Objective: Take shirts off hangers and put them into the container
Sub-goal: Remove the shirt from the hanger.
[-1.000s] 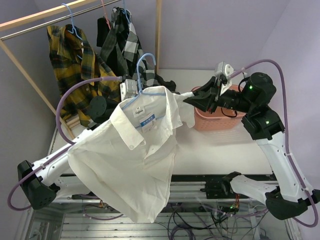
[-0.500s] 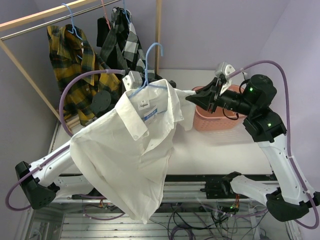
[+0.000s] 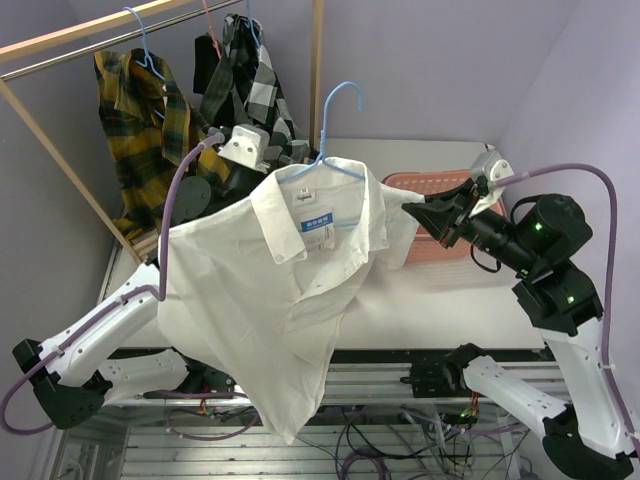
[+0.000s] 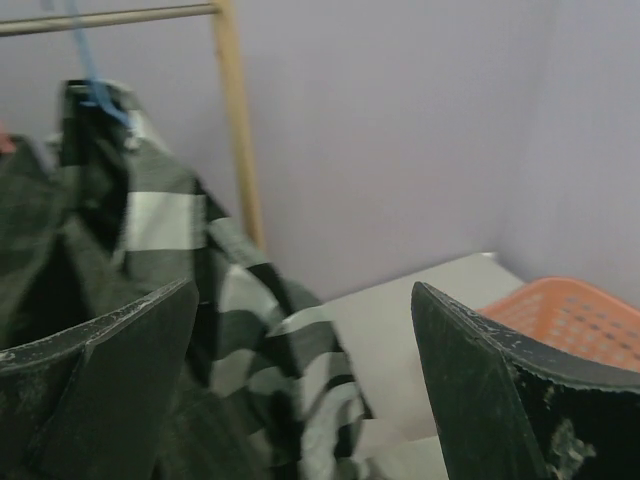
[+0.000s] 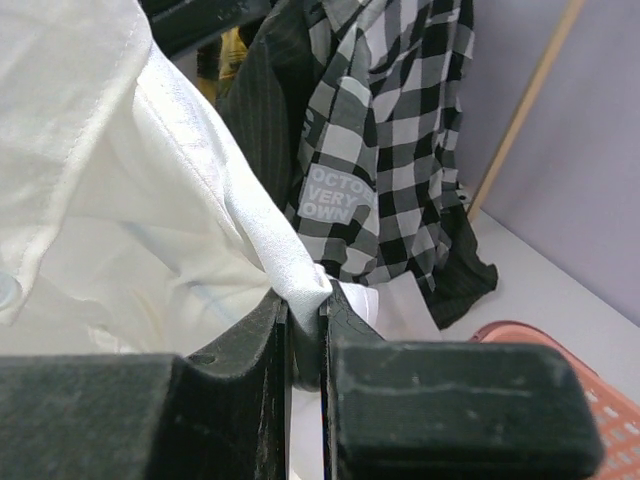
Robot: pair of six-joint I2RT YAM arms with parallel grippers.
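white shirt (image 3: 270, 300) in the air, pinched by right gripper (image 5: 305, 330)
right jaws are closed tight on a fold of its edge, just left of the pink basket (image 3: 420, 181), not in it. left gripper (image 4: 303, 290) stands wide with nothing between, near the checked shirt (image 4: 240, 300). light blue hanger (image 3: 335, 130) seems to sit inside the collar.

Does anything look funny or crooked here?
Yes. The white shirt hangs tilted in mid-air with its blue hanger still inside the collar. Only the right gripper pinches a bit of its cloth; the left gripper is open and holds nothing, so the shirt sags lopsided.
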